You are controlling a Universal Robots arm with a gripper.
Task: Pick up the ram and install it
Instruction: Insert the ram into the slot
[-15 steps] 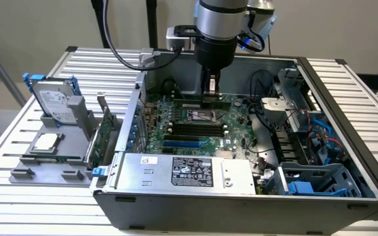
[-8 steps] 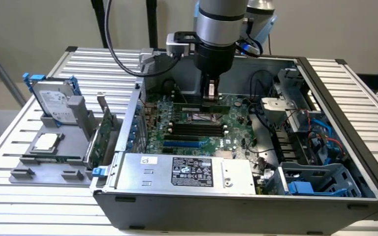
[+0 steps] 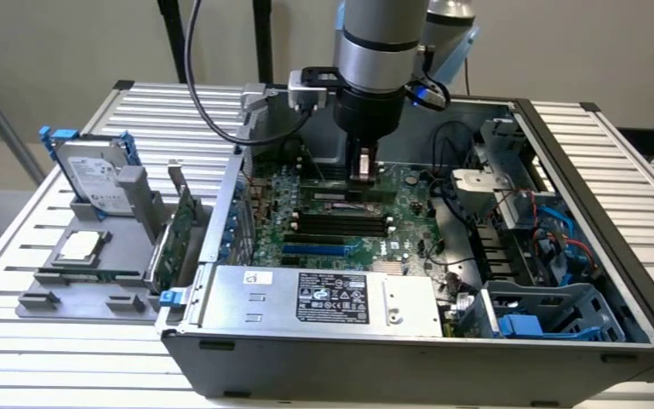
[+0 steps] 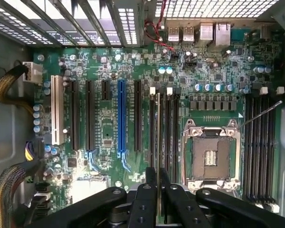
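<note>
My gripper (image 3: pixel 363 177) reaches down into the open computer case (image 3: pixel 599 213), just above the motherboard (image 3: pixel 407 213). It is shut on the ram (image 4: pixel 158 137). In the wrist view the ram shows edge-on as a thin strip between the two black fingers (image 4: pixel 149 190) of the gripper (image 4: pixel 158 178). The ram lies lengthwise along one of the black memory slots (image 4: pixel 167 128) beside the processor socket (image 4: pixel 211 154). I cannot tell whether it touches the slot. In the exterior view the ram (image 3: pixel 333 182) is a thin dark strip sticking out from the fingertips toward the exterior view's left.
A grey holder (image 3: pixel 43 298) outside the case carries a hard drive (image 3: pixel 88 175), a square silver processor chip (image 3: pixel 81 247) and a green expansion card (image 3: pixel 174 239). The power supply (image 3: pixel 316 298) fills the case's front. Cables (image 3: pixel 554 239) and a drive cage (image 3: pixel 543 315) crowd the exterior view's right.
</note>
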